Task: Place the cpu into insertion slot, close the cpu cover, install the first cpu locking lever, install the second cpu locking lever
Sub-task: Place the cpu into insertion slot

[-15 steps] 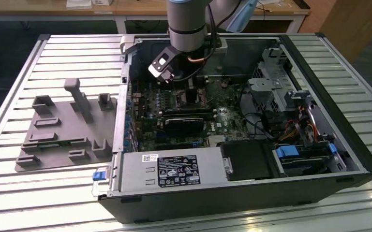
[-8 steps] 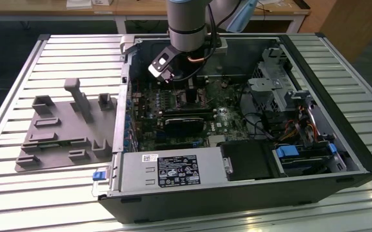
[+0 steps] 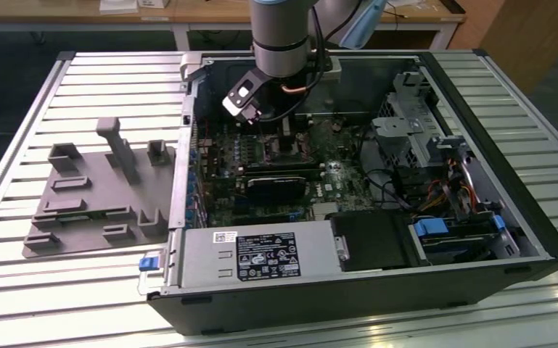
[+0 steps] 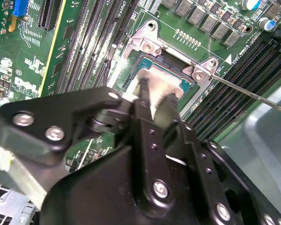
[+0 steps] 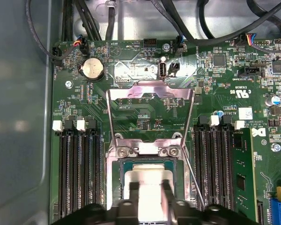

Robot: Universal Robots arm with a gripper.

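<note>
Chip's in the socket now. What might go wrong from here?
1. The chip lies in the socket; if off-square, it may seat crooked.
2. The open cover and the unlatched lever lie near the gripper; either might snag.

A ribbed silver metal worktable [image 3: 95, 80] stands over dark floor [image 3: 17, 51]; beyond it, a light wooden desk [image 3: 220, 13] and brown wooden panelling [image 3: 530, 36].

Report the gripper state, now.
Gripper: half open and closing, just above the cpu, at the insertion slot.
</note>
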